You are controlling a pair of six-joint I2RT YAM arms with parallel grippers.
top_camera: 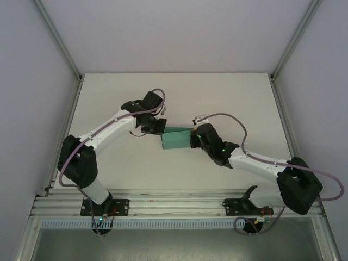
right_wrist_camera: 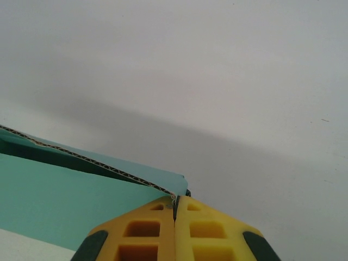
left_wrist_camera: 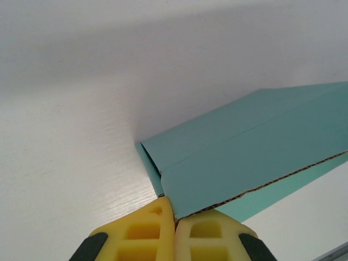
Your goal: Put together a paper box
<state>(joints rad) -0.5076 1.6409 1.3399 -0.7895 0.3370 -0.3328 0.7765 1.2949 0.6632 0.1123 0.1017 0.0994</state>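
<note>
The teal paper box is held over the middle of the white table, between the two grippers. My left gripper pinches its far left corner. In the left wrist view the yellow fingertips are pressed together on a corner of the folded card, whose raw corrugated edge shows. My right gripper grips the box's right end. In the right wrist view its jaws are shut on the tip of a teal flap, with a dark gap between two card layers.
The white table is ringed by pale enclosure walls and aluminium posts. A slotted metal rail runs along the near edge and carries both arm bases. Cables loop over each arm.
</note>
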